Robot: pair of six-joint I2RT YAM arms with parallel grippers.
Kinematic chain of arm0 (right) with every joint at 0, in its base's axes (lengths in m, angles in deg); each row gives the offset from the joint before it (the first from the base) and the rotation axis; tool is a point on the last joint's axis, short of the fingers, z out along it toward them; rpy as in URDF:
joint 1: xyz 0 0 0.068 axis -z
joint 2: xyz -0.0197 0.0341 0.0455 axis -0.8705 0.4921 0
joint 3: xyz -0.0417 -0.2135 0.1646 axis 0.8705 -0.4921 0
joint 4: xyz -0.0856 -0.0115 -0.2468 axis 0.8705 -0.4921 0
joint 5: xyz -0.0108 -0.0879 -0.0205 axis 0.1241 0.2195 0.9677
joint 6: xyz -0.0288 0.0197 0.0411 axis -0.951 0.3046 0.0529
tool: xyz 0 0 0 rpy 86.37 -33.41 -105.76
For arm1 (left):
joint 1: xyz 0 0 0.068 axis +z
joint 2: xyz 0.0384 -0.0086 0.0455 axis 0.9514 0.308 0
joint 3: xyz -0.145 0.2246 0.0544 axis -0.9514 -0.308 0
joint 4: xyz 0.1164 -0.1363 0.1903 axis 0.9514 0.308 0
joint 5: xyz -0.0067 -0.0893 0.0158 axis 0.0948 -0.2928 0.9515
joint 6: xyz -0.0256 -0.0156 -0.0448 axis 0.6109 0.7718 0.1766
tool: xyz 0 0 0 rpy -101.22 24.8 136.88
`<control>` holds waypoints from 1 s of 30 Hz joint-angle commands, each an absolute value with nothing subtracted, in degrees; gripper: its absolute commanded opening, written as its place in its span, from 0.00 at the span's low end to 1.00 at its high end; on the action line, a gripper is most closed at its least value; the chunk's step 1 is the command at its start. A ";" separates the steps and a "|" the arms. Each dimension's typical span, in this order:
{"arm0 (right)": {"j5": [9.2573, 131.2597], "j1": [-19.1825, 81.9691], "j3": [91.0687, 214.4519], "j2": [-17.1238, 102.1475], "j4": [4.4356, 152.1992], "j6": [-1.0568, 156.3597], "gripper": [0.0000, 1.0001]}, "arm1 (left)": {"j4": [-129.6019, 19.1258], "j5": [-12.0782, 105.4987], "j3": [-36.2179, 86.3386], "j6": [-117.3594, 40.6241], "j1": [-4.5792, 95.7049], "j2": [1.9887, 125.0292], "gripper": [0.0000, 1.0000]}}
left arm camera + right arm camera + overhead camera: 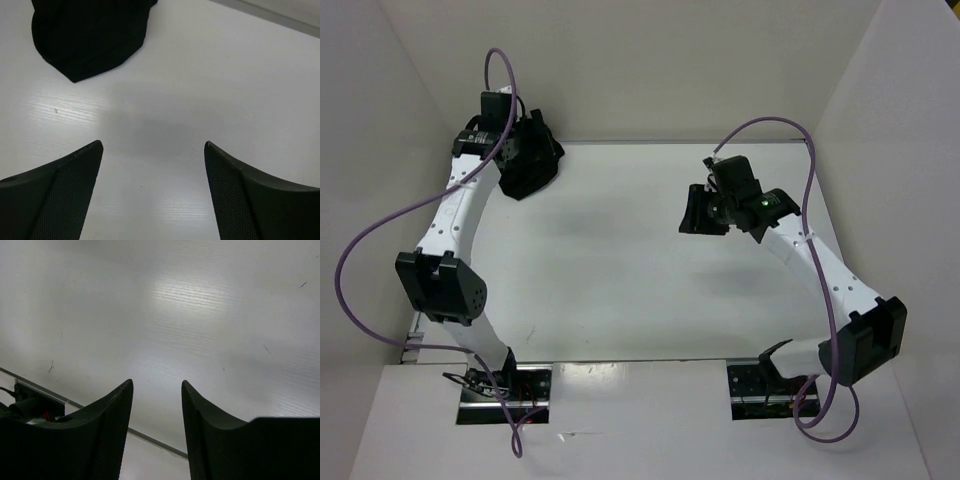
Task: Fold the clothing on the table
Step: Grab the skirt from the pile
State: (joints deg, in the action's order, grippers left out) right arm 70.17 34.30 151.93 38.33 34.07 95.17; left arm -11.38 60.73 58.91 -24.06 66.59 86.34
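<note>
"Black fabric, item 1: where is it, and how will it handle?"

"Item 1, clothing: bunched in a small heap at the far left corner of the table, with 1 pointed corner toward my left wrist view. I judge it thin, light and floppy. It will sag and drag rather than slide stiffly. I would pinch that pointed corner or a free edge, taking 1 layer only if I can find it."

"Item 2, the fingers?"

"Left gripper: fingers spread wide, nothing between them, short of the heap and not touching it. Right gripper: jaws part-open with a narrow gap and nothing in it, hanging over bare table on the right, well apart from the clothing."
</note>
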 commanded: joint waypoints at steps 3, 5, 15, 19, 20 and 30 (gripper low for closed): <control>71.31 33.80 150.08 34.56 34.18 95.26 0.49 | -14.90 59.63 57.91 -22.70 70.56 95.48 0.89; 71.31 33.80 149.47 33.42 34.18 95.27 0.49 | -16.65 59.63 60.98 -24.71 71.18 99.09 0.89; 71.84 34.33 148.23 31.83 32.42 98.34 0.49 | -24.66 64.19 73.02 -35.96 71.71 112.01 0.90; 71.84 34.33 148.23 31.83 31.28 99.48 0.49 | -23.26 69.19 80.58 -42.30 70.66 117.91 0.92; 71.84 34.33 148.23 31.83 30.75 99.49 0.49 | -23.25 69.21 81.29 -42.91 70.66 119.74 0.92; 72.44 34.33 152.98 33.50 25.22 100.02 0.49 | -18.69 64.82 95.61 -45.03 70.66 134.61 0.92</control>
State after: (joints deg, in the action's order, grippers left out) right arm 71.31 34.26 149.64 33.64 28.19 99.72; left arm -21.17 66.48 90.75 -43.27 70.89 131.78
